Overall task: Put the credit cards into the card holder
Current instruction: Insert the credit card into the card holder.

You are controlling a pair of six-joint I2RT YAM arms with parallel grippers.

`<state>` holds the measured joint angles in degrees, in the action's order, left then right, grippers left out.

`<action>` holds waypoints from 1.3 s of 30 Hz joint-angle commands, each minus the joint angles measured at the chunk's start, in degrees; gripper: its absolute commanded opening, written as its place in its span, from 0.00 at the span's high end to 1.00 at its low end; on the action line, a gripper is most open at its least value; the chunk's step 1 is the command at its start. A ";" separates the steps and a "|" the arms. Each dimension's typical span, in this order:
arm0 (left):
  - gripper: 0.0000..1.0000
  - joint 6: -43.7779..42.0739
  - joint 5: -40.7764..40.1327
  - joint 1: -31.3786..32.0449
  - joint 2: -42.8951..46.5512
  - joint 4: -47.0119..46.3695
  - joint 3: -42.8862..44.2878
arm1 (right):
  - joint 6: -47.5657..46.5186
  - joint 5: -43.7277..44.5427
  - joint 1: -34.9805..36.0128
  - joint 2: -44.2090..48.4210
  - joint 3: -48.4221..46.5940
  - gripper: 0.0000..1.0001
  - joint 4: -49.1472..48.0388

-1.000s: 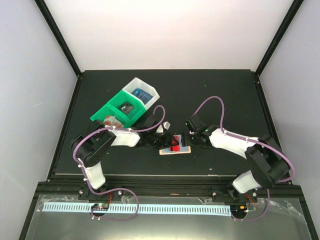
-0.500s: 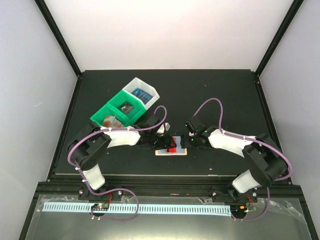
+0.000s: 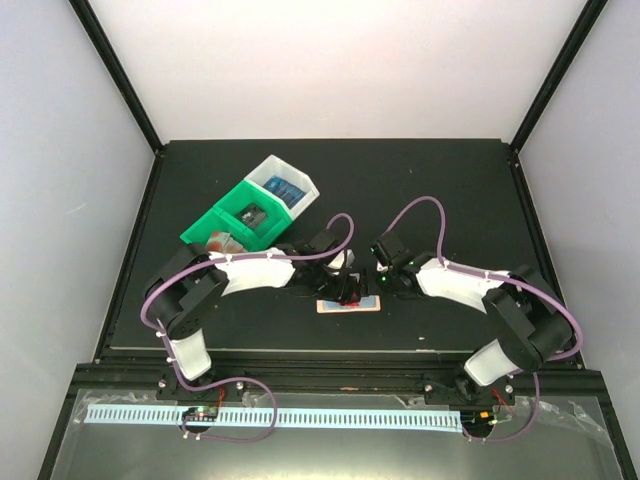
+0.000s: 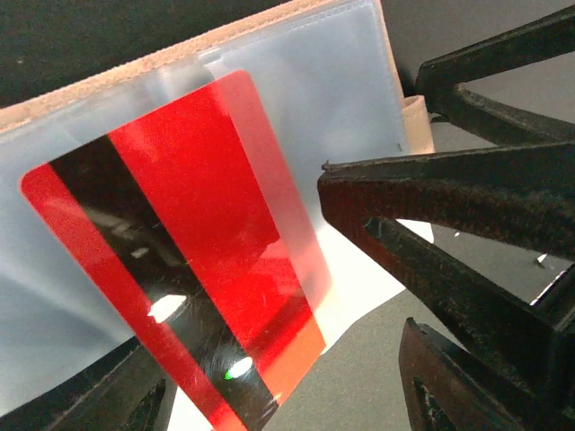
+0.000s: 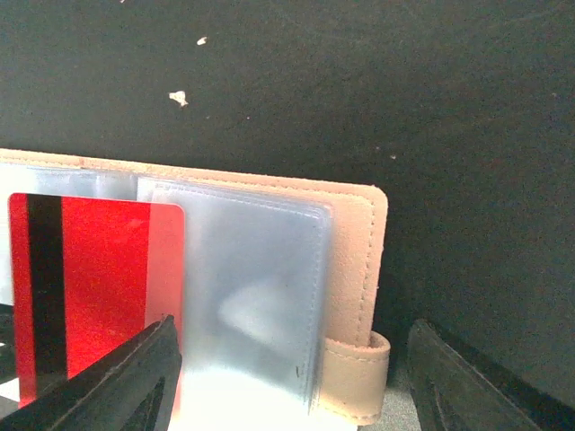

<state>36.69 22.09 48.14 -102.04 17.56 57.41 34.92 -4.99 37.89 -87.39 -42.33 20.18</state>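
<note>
On the open card holder [image 3: 349, 304], just in front of both arm tips, you have one red card [image 4: 180, 260] lying with its right edge slid under a clear sleeve; most of it sticks out toward the left. So: first card partly seated, not pushed home. Other cards sit in the green bin [image 3: 238, 222] and the white bin [image 3: 284, 186], well left and behind the holder, untouched. Left gripper [image 4: 359, 296]: fingers apart, one finger tip just beside the card's edge; no clamp visible. Right gripper [image 5: 287, 377]: fingers spread wide either side of the holder's snap tab [image 5: 355, 377], holding nothing; contact with the holder unclear
</note>
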 commanded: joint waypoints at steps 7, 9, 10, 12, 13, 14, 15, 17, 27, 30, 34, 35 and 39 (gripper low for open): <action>0.26 -0.91 -1.74 -1.40 7.11 2.72 -1.27 | 0.61 1.47 0.15 2.22 0.80 0.30 0.16; 0.26 -0.47 -1.94 -1.67 7.90 2.28 -2.09 | 0.47 1.38 0.16 2.23 0.63 0.30 0.29; 0.26 -0.17 -1.77 -1.90 7.98 1.99 -2.48 | 0.31 1.39 0.14 2.19 0.47 0.29 0.37; 0.26 0.53 -1.00 -2.32 7.66 0.78 -3.25 | 0.09 1.35 0.14 1.99 0.17 0.30 0.55; 0.27 1.02 -0.65 -2.45 7.10 0.29 -3.37 | 0.02 1.32 0.14 1.85 -0.01 0.29 0.60; 0.27 1.33 -0.39 -2.52 6.39 -0.13 -3.33 | -0.02 1.12 0.10 1.66 -0.10 0.29 0.64; 0.27 1.60 -0.12 -2.52 5.66 -0.54 -3.35 | -0.14 0.92 0.14 1.55 -0.19 0.29 0.57; 0.27 2.27 0.80 -2.52 4.22 -1.66 -3.40 | -0.34 0.27 0.14 1.38 -0.13 0.29 0.19; 0.37 3.33 5.93 -2.52 -0.88 -6.35 -3.00 | -0.60 -2.37 0.15 -0.24 0.13 0.28 -1.29; 0.40 2.55 7.20 -2.52 -0.78 -7.69 -2.98 | -0.40 -2.03 0.09 -0.10 0.20 0.28 -1.29; 0.41 0.39 8.59 -2.42 -0.53 -8.30 -2.12 | -0.14 -0.83 0.12 0.69 0.63 0.28 -1.42; 0.41 -0.09 8.25 -2.43 -0.46 -7.30 -1.84 | -0.09 -0.38 0.12 1.11 0.80 0.28 -1.46; 0.41 -2.12 1.51 -2.50 2.09 -1.37 -1.61 | -0.93 2.00 0.09 3.27 0.89 0.26 -0.60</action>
<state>37.50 28.05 45.71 -101.78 12.03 54.19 34.74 -5.93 37.89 -86.87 -41.85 19.38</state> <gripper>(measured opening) 0.591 0.724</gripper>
